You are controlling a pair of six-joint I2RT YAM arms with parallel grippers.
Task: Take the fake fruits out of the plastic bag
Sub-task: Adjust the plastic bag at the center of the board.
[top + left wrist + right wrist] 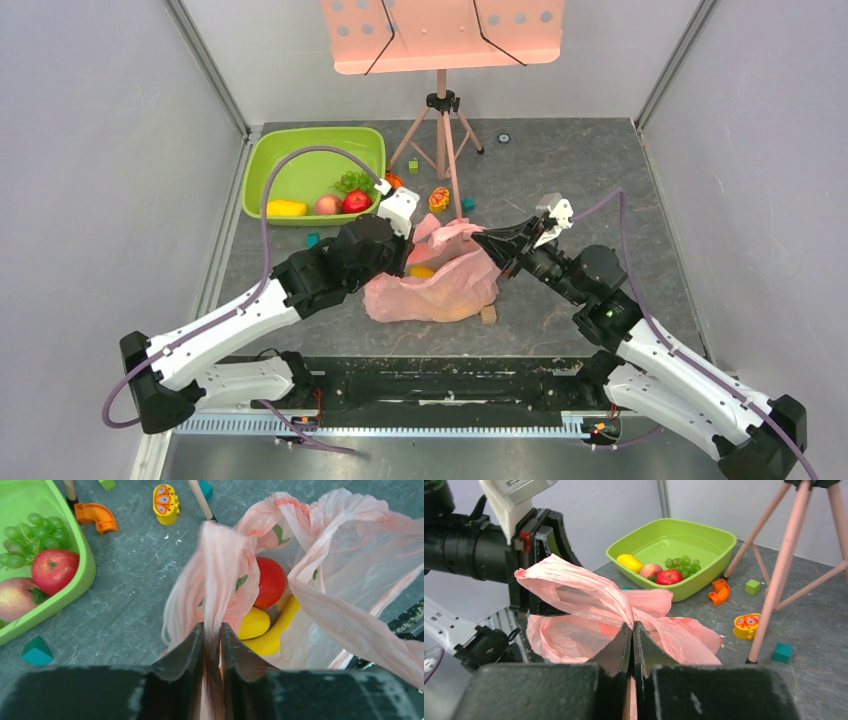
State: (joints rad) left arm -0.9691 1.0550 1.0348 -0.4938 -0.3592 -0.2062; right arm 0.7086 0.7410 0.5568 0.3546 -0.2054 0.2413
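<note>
**Left arm's fingers** [192, 650]: closed, pinching a gathered fold of the thin translucent pink plastic bag [350, 555]; the film rises from the seam between them.

**Right arm's fingers** [649, 650]: pressed together on the opposite edge of the same bag, with pink film caught between them.

**Bag:** it is held up between the two grips with its mouth open, and its lower part rests on the grey stone-patterned counter [130, 580].

**Inside the mouth, just beyond the left fingers:**
- a glossy red toy apple [270, 580]
- a yellow mango-shaped toy fruit [253, 622] below it
- a yellow toy banana [280, 625] beside the mango shape

**Left of the bag and apart from it:** a rigid lime-green rectangular basin [87, 575] holds these fruits:
- a second red apple [52, 570]
- a pinkish toy peach [15, 597]
- a bunch of green toy grapes [25, 535]
- a yellow toy fruit [630, 561] at the far end

**On the counter:**
- an orange curved block [97, 517]
- a yellow printed block [166, 502]
- a teal block [36, 651]

**Behind the bag:** a pink tripod stand [441, 130].
</note>
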